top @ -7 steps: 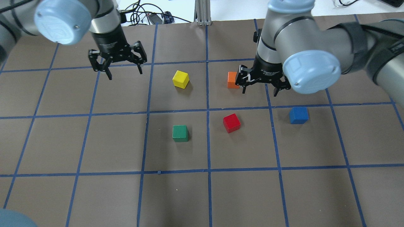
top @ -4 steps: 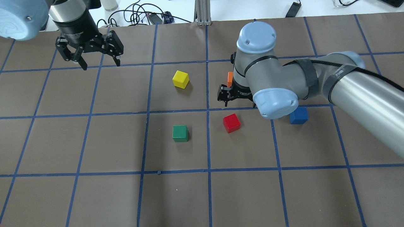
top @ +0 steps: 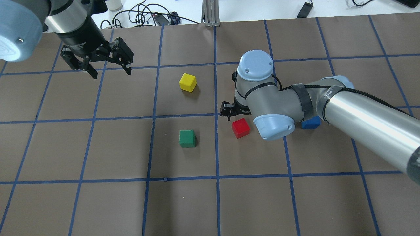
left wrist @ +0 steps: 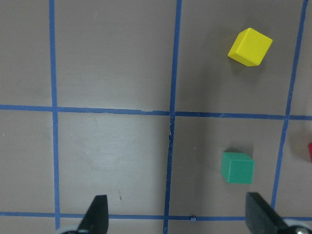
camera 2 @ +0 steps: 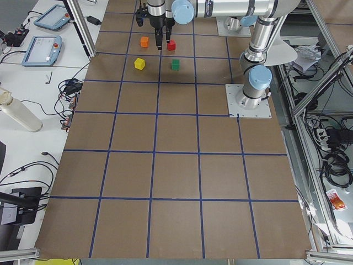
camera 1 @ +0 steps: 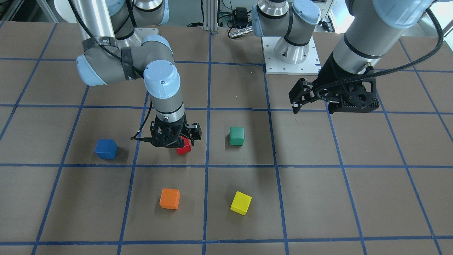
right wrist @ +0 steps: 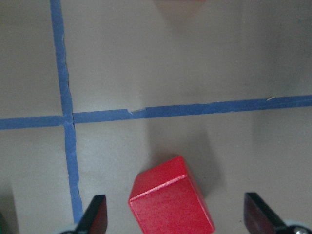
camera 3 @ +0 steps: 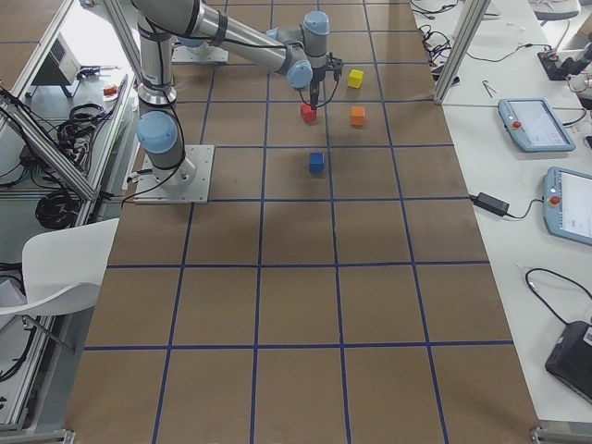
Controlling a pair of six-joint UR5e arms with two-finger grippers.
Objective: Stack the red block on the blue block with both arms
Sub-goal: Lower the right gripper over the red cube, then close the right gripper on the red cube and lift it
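The red block [top: 241, 127] sits on the brown table, just right of the middle. My right gripper [right wrist: 176, 219] is open and hangs over it, and the block [right wrist: 170, 202] shows between the two fingers [right wrist: 95, 217]. From the front, the gripper [camera 1: 174, 139] half covers the block [camera 1: 184, 148]. The blue block [camera 1: 105, 148] stands one grid cell further to the robot's right. In the overhead view the blue block [top: 311, 123] is partly hidden by the right arm. My left gripper [top: 111, 74] is open and empty, high over the table's far left.
A green block [top: 187, 138] lies left of the red one. A yellow block [top: 188, 82] lies further back. An orange block [camera 1: 169, 198] is beyond the red one, hidden by the right arm in the overhead view. Blue tape lines grid the table [top: 98, 203].
My right arm has swung from beside the orange block toward the robot and down over the red block. My left gripper has moved left and back. Both stayed open.
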